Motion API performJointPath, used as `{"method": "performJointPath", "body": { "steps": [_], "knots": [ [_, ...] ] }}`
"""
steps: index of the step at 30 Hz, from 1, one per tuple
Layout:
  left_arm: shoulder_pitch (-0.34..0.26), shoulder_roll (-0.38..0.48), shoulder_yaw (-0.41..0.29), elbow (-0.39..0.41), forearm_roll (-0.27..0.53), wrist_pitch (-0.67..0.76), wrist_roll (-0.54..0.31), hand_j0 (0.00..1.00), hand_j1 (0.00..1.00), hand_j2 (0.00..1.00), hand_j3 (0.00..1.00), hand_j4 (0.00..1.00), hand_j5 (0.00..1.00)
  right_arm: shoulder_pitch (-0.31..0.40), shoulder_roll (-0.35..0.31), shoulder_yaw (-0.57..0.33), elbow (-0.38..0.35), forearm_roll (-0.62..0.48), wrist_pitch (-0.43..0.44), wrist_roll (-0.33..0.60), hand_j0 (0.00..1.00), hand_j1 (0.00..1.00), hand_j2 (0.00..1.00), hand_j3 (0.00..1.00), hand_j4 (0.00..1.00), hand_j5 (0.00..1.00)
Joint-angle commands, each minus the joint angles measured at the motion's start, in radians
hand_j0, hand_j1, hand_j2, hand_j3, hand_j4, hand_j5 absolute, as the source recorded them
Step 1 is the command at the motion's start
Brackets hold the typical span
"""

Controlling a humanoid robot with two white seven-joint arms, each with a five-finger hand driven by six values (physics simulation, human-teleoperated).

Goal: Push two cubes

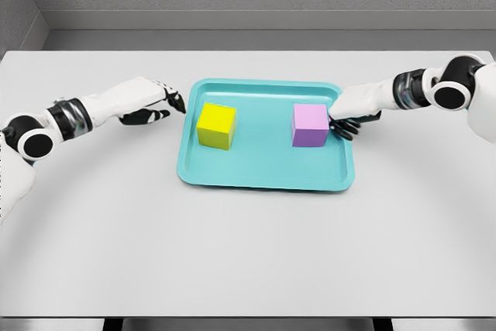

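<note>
Right hand (353,114), fingers loosely curled, touches the purple cube (310,125); left hand (151,105), fingers extended, sits just outside the tray (263,176), near the yellow cube (216,125). Two cubes, one tray.

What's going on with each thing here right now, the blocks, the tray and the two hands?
Yellow cube: upright on the tray's left half, untouched.
Purple cube: upright on the tray's right half, right hand's fingertips at its right face.
Teal tray: flat on the table, holding both cubes.
Left hand: fingers extended, at the tray's left rim, holding nothing.
Right hand: fingers open, over the tray's right rim.
</note>
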Motion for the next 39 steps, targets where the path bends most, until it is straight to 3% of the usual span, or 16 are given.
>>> {"method": "performJointPath", "body": {
  "steps": [1,39],
  "knots": [
    [0.000,-0.012,0.000,0.017,-0.003,0.002,0.000,0.53,0.53,0.53,0.53,0.53,0.53,0.000,0.005,-0.001,0.001,-0.005,0.002,0.000,0.14,0.14,0.14,0.14,0.14,0.14],
    [0.002,-0.075,-0.003,0.004,-0.034,0.002,0.000,0.52,0.52,0.52,0.52,0.52,0.52,-0.015,0.058,0.016,0.001,0.003,0.002,0.000,0.14,0.14,0.14,0.14,0.14,0.14]
  ]
}}
